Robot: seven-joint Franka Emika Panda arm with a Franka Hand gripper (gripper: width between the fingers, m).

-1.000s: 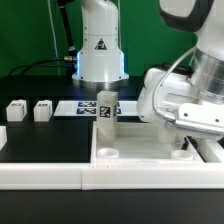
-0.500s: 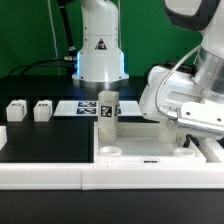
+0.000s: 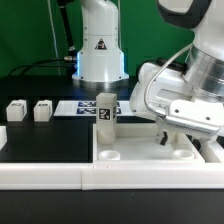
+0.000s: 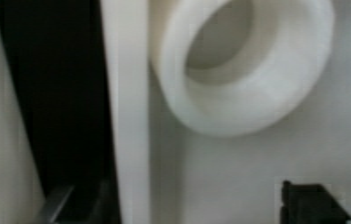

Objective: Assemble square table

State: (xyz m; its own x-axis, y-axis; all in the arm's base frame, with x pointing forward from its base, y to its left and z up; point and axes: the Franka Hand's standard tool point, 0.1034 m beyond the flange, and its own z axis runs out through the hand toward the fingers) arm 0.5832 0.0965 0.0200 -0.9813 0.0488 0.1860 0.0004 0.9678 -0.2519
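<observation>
The square table's white panel (image 3: 140, 150) lies flat at the front on the exterior view's right. One white tagged leg (image 3: 106, 111) stands upright at its back left corner. Two more legs (image 3: 16, 110) (image 3: 42, 108) sit on the black table at the left. My gripper (image 3: 177, 138) hovers low over the panel's right part. In the wrist view the panel (image 4: 314, 150) and a round empty corner socket (image 4: 225, 65) fill the picture. The gripper (image 4: 190, 205) is open: its dark fingers (image 4: 323, 202) stand apart, the panel's edge between them.
The marker board (image 3: 84, 106) lies behind the legs, in front of the robot base (image 3: 100, 50). A long low white rail (image 3: 40, 176) runs along the front edge. The arm's white body (image 3: 165, 95) hangs over the panel's back right.
The jaws have gone from shut to open. The hand has shifted a little toward the exterior view's left. The two legs at the left have not moved; the panel and its upright leg have shifted slightly.
</observation>
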